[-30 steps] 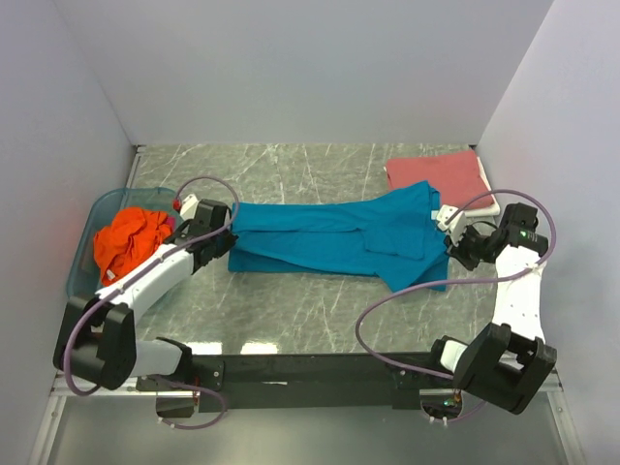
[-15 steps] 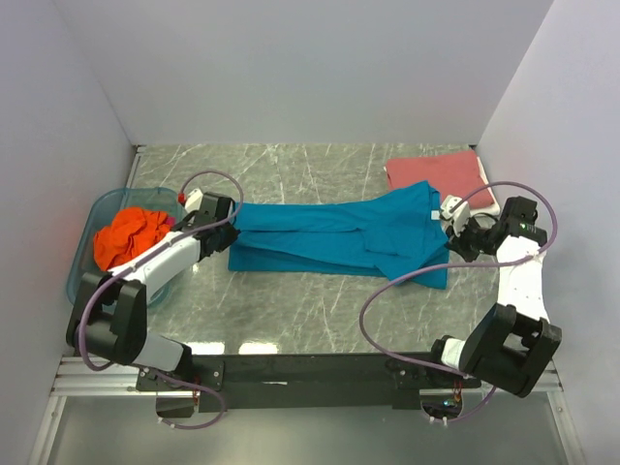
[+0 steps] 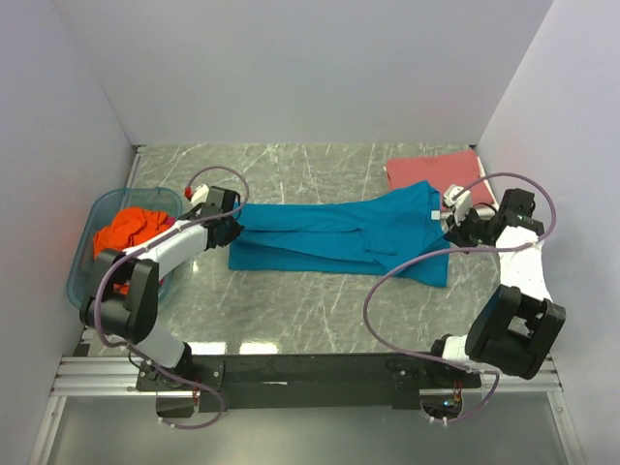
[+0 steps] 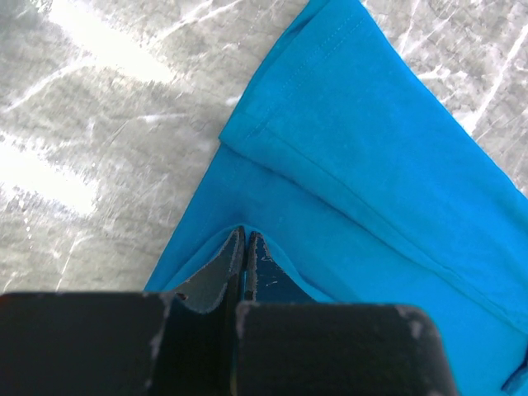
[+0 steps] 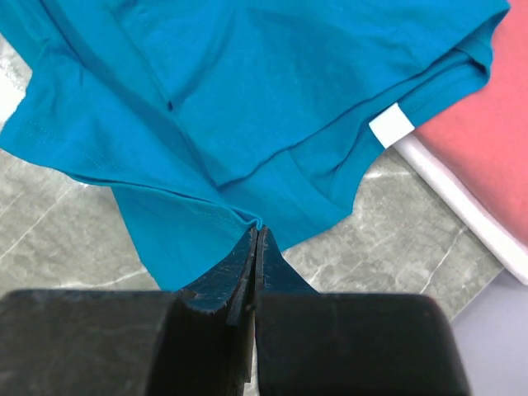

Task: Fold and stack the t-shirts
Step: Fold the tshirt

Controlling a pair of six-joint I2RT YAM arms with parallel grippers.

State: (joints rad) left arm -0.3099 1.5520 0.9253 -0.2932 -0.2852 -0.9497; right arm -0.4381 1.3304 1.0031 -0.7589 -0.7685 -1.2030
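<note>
The teal t-shirt (image 3: 329,237) is lying stretched along the counter (image 3: 291,174), its long axis running left to right between the arms. The left hand (image 3: 233,227) is pinching its left end and the right hand (image 3: 447,219) its right end (both clamped on cloth).

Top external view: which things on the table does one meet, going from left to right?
blue tub → orange t-shirt lying in it → teal t-shirt → red t-shirt
</note>
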